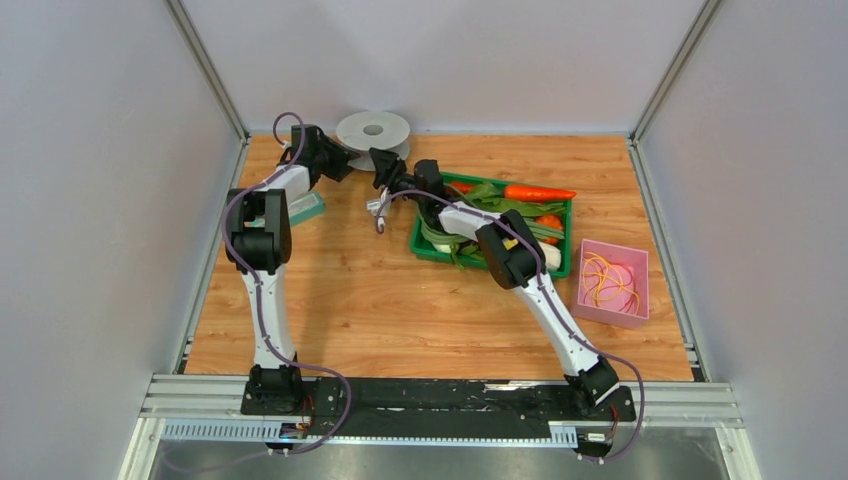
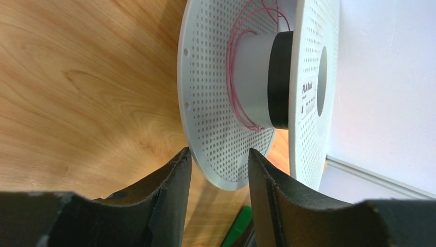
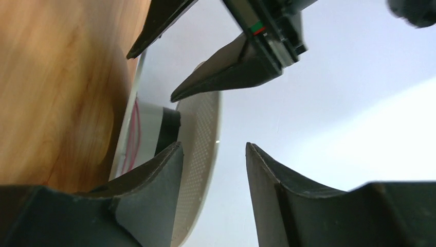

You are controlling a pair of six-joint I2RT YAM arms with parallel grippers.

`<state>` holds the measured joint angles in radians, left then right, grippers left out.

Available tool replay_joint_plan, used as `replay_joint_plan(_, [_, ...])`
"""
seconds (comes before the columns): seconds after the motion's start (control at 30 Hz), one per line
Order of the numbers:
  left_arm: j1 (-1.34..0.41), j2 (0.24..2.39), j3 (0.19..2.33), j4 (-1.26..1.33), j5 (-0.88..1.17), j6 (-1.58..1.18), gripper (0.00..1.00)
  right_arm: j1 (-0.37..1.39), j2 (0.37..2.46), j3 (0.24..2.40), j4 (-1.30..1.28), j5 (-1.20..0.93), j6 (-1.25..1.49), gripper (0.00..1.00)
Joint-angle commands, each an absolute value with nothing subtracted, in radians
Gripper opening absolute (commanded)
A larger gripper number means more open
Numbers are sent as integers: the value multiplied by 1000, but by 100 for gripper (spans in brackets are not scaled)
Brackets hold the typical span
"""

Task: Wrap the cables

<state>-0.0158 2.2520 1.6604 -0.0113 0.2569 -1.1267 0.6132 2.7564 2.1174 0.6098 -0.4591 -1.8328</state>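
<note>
The light-grey spool (image 1: 372, 128) lies flat at the table's back edge, against the wall. In the left wrist view its perforated flanges (image 2: 211, 77) and hub show, with a few loose turns of thin pink cable (image 2: 234, 98) round the hub. My left gripper (image 1: 350, 160) is open, and its jaws (image 2: 219, 152) straddle the rim of the lower flange. My right gripper (image 1: 384, 162) is open at the spool's front right. Its jaws (image 3: 213, 145) straddle the rim of the upper flange (image 3: 201, 149). The left gripper's fingers (image 3: 231, 67) show beyond it.
A green tray (image 1: 568, 222) of vegetables with a carrot (image 1: 538, 193) stands to the right of the spool, under my right arm. A pink box (image 1: 640, 262) with yellow bands sits at the far right. A green-edged item (image 1: 308, 208) lies by my left arm.
</note>
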Motion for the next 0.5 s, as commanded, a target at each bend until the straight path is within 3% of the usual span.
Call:
replay_joint_plan(0.0, [-6, 2267, 1707, -28, 253, -1117, 52, 634, 2747, 2030, 739, -541, -1772, 56])
replay_joint_plan(0.47, [-6, 2106, 1513, -31, 252, -1055, 52, 644, 2677, 1950, 902, -565, -1599, 79])
